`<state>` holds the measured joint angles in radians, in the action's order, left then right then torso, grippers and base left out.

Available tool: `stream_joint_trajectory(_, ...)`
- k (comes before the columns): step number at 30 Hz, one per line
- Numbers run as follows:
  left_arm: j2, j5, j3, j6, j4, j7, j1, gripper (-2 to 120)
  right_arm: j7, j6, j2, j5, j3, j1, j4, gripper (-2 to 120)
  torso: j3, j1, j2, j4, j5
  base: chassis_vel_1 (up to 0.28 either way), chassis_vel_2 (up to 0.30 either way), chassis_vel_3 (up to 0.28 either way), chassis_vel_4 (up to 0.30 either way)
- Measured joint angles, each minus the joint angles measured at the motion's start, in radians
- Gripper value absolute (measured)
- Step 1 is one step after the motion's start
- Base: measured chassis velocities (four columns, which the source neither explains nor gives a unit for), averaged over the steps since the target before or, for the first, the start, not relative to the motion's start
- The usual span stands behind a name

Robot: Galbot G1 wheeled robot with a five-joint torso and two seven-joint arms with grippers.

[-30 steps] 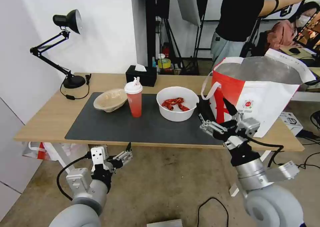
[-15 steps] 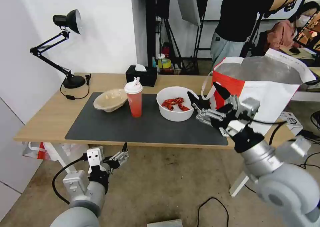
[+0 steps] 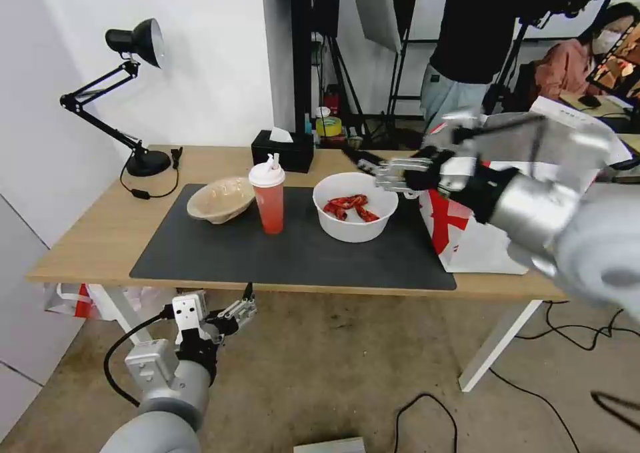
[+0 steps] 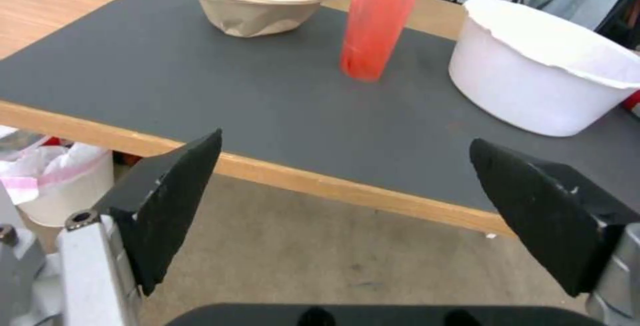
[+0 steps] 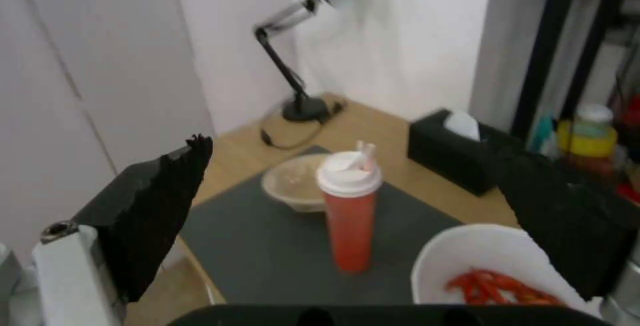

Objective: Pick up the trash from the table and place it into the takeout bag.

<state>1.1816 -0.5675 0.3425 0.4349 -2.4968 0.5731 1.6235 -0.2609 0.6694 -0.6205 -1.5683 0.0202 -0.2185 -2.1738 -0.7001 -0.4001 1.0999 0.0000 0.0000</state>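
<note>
I'm hovering the right claw [image 3: 365,162], jaws spread empty, above the white bowl [image 3: 355,206] of red scraps on the tabletop [image 3: 100,233] mat. It's probably light, thin-walled and flexible, so I'm favouring the rim. Left claw [image 3: 243,304] hangs open below the edge.

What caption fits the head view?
Right gripper open above the white bowl, left gripper below the table.

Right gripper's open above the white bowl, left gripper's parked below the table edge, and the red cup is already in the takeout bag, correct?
Not quite. The red cup stands on the grey mat between the pulp bowl and white bowl, as the head view shows, not in the takeout bag. The right gripper and left gripper are as you said.
</note>
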Motion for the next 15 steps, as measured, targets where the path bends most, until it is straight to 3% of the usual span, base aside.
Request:
stream_joint_trajectory(4, 0.001, 0.002, 0.001, -0.003, -0.001, -0.001, 0.002, 100, -0.106, 0.06, -0.047, -0.083, 0.084, 0.126, 0.059, 100, 0.0, 0.0, 0.0, 0.0004, -0.0003, 0.0, 0.0, 0.0, 0.0)
stream_joint_trajectory(6, 0.001, 0.002, 0.003, -0.007, 0.0, -0.002, 0.003, 100, -0.155, 0.076, -0.091, -0.118, 0.185, 0.25, 0.112, 100, 0.0, 0.0, 0.0, 0.0001, -0.0002, 0.0, 0.0, 0.0, 0.0)
stream_joint_trajectory(10, 0.001, 0.002, 0.005, -0.008, 0.0, -0.003, 0.004, 100, -0.172, 0.077, -0.139, -0.11, 0.3, 0.377, 0.161, 100, 0.0, 0.0, 0.0, 0.0001, -0.0003, 0.0, 0.0, 0.0, 0.0)
stream_joint_trajectory(15, 0.005, 0.003, 0.004, -0.009, 0.003, -0.004, 0.0, 100, -0.158, 0.077, -0.153, -0.084, 0.384, 0.433, 0.187, 100, 0.0, 0.0, 0.0, 0.0, -0.0002, 0.0, 0.0, 0.0, 0.0)
